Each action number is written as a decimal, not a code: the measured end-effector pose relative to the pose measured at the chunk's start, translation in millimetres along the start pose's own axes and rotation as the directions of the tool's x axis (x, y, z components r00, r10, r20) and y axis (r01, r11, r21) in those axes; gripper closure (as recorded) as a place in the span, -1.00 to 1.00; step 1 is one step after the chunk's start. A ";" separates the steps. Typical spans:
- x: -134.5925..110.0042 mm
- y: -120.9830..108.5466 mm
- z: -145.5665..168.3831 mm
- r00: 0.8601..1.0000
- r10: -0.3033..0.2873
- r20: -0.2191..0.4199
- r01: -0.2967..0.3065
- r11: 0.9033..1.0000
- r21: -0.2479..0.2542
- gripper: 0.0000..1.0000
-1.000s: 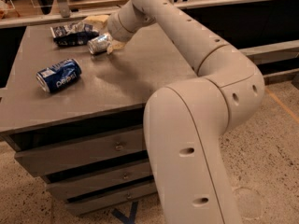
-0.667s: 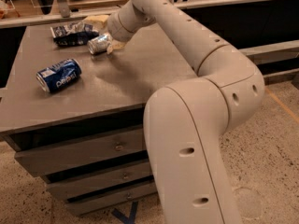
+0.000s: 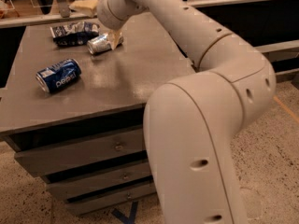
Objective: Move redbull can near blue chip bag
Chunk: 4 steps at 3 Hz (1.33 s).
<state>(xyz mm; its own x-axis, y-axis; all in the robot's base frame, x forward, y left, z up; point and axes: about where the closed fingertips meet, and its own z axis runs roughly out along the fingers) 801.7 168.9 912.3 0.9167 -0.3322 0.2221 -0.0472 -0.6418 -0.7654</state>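
Note:
The redbull can, slim and silver with blue patches, lies on its side on the grey table at the back. My gripper is above the can's right part and is wide open; one pale finger crosses in front of the can. The blue chip bag, dark blue and wrinkly with white patches, lies just behind and left of the can, a small gap away.
A wider deep-blue Pepsi can lies on its side at the table's left front. My arm arches over the table's right side. My gripper's other pale finger is in the air. Drawers are below the table top.
The gripper has risen, and the redbull can stays in almost the same place beside the chip bag. Nothing else has moved.

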 end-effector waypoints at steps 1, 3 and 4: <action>-6.5 -58.4 -44.2 0.980 -0.143 -0.137 0.149 0.988 0.031 -1.00; -10.4 -102.0 -156.4 0.875 -0.216 -0.433 0.234 0.972 -0.011 -1.00; 1.4 -79.4 -220.8 0.810 -0.178 -0.559 0.190 0.981 -0.036 -1.00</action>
<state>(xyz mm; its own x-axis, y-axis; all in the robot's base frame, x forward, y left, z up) 719.1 66.8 1106.7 0.5285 -0.5416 0.6537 0.1138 -0.7179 -0.6868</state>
